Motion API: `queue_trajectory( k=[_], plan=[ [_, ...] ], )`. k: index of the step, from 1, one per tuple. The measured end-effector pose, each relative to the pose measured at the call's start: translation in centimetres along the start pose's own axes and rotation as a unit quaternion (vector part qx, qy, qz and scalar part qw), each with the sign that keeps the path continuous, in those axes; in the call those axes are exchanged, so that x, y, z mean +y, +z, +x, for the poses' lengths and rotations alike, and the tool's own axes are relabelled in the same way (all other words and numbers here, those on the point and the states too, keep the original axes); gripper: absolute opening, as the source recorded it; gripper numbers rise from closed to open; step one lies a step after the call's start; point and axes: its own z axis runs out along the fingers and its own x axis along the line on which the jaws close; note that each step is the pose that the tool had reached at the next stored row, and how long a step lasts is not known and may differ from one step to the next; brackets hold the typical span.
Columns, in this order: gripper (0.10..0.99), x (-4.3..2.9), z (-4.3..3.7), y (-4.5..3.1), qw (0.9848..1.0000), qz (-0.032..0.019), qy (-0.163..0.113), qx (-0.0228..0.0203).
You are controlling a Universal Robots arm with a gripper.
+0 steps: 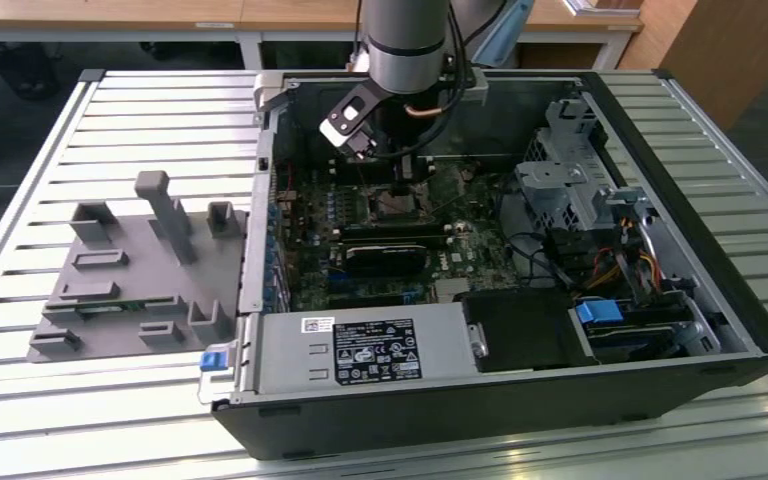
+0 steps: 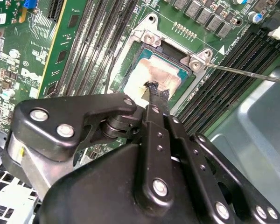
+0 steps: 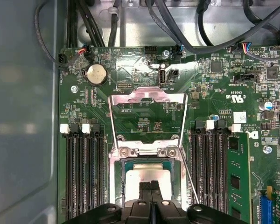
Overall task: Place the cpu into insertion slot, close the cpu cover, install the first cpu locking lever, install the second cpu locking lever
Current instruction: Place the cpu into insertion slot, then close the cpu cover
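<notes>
Computer case (image 1: 491,410) lies open on a slatted table (image 1: 37,400), with a grey fixture (image 1: 131,270) just beside it at the exterior view's left. The arm (image 1: 411,40) reaches down into the case over the green motherboard (image 3: 130,65).

Gripper (image 2: 154,91): its 2 black fingers are pressed together with nothing between them. The tips touch the smeared metal top of the cpu (image 2: 158,70).

The cpu cover (image 3: 147,97) stands open, tipped back from the socket, and bare board shows through its window.

Insertion slot (image 2: 164,50): occupied, with the cpu seated flat inside its black rim.

1 thin locking lever (image 2: 242,72) angles away from the slot's corner, unlatched.
</notes>
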Motion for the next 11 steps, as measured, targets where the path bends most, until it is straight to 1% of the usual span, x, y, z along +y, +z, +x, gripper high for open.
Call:
queue_trajectory(
  k=[7,11],
  plan=[
    [0.106,0.02,0.00,-0.32,1.0000,0.0000,0.000,0.0000],
    [0.106,0.04,0.01,-0.63,1.0000,0.0000,0.000,0.0000]
  ],
)
